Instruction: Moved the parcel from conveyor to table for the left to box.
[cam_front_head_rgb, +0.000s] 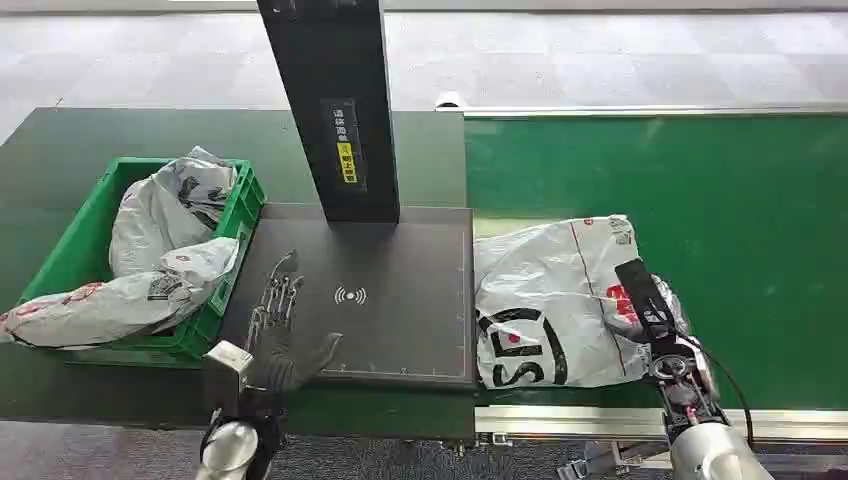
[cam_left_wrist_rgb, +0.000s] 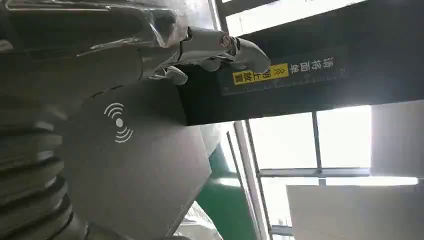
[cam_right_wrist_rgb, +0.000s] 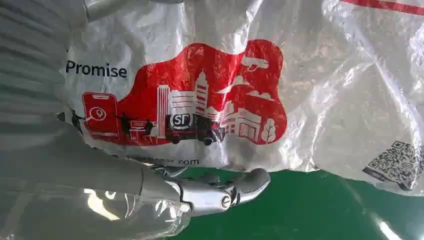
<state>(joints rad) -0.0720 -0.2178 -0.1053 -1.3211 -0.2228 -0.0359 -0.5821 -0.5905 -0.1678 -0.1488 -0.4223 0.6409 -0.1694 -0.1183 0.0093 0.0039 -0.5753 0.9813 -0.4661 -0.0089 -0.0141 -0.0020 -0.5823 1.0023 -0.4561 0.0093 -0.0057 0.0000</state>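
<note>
The parcel (cam_front_head_rgb: 555, 310), a white SF courier bag printed "Promise" beside a red cityscape, is seen at the lower right of the head view on the green conveyor (cam_front_head_rgb: 740, 200), just beside the dark scanner plate (cam_front_head_rgb: 400, 300). It is touched at its right edge by the right hand (cam_front_head_rgb: 655, 315). The left hand (cam_front_head_rgb: 280, 325) is laid over the plate with fingers spread, holding nothing. A green crate (cam_front_head_rgb: 235, 215) at left is filled with similar bags. A yellow label is carried on the black post (cam_front_head_rgb: 335, 100).

The right hand (cam_front_head_rgb: 650, 318) lies against the parcel (cam_front_head_rgb: 550, 300), its fingers reaching under the bag. The black post (cam_front_head_rgb: 335, 100) is cut off by the top edge.
</note>
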